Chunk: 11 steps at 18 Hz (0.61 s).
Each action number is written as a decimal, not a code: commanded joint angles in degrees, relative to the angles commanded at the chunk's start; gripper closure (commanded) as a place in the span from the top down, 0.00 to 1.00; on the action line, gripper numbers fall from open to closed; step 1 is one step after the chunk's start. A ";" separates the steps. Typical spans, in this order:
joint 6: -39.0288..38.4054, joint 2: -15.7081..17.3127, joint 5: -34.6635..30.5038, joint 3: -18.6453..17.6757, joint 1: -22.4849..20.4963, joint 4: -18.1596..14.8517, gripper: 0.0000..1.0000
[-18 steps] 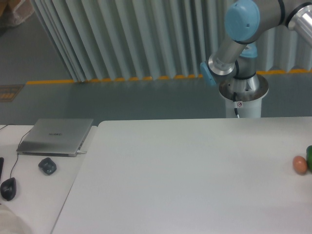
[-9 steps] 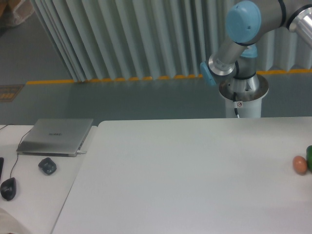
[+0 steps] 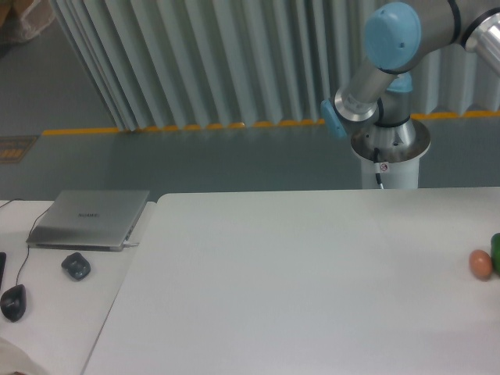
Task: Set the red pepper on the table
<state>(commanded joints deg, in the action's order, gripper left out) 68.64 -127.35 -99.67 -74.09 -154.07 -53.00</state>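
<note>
The red pepper is out of view. The white table [image 3: 297,281] fills the lower middle and right of the camera view. Only the arm's base [image 3: 389,152] and its elbow joint [image 3: 393,35] show at the upper right; the arm runs off the right edge. The gripper is out of view.
An orange-brown egg-shaped thing [image 3: 480,264] lies at the table's right edge, beside a dark green thing [image 3: 496,251] cut off by the frame. The adjoining desk on the left carries a closed laptop [image 3: 90,219] and two mice [image 3: 76,266] [image 3: 12,302].
The arm's elbow joint has shifted slightly to the right. Nothing on the table has moved.
</note>
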 joint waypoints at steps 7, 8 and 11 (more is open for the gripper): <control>0.17 -0.97 -0.18 0.17 -0.09 0.00 1.00; 0.09 -0.97 -0.18 0.18 -0.09 0.00 0.93; 0.26 -0.97 -0.26 0.00 -0.09 0.00 0.46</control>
<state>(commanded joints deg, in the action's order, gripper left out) 68.91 -128.32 -99.93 -74.09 -154.16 -53.00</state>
